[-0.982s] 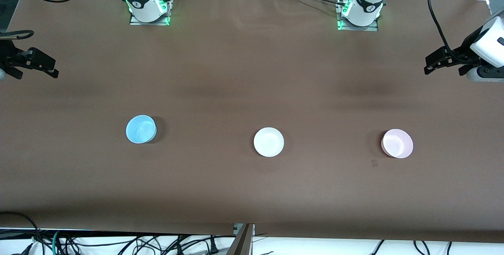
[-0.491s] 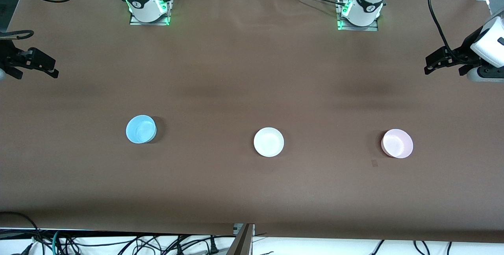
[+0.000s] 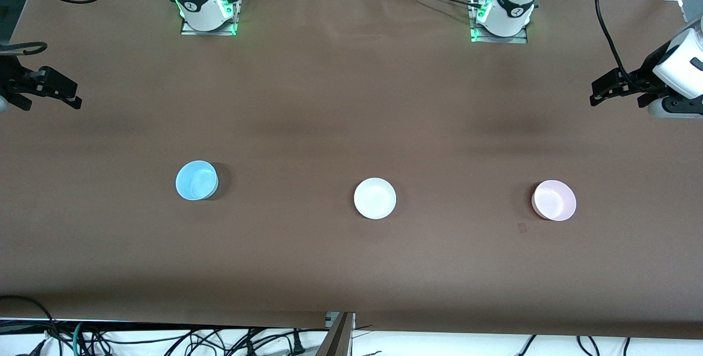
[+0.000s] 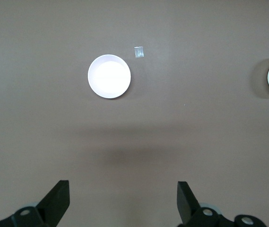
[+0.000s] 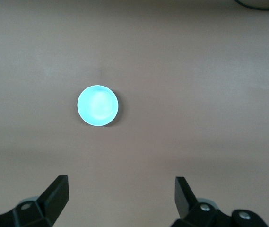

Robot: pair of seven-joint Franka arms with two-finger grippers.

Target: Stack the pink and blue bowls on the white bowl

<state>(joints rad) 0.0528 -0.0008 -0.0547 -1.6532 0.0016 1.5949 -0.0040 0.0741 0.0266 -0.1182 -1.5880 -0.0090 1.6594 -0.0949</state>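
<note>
Jaws on both grippers stand spread wide and grasp nothing; you have the left gripper (image 3: pixel 598 94) up over the left arm's end of the table (image 3: pixel 329 98), the right gripper (image 3: pixel 65 95) up over the right arm's end; below, three bowls sit upright in a row, well apart: blue bowl (image 3: pixel 196 180) toward the right arm's end, white bowl (image 3: pixel 374 198) between, pink bowl (image 3: pixel 554 200) toward the left arm's end; a small scrap of tape (image 3: pixel 522 228) lies near the pink bowl.
</note>
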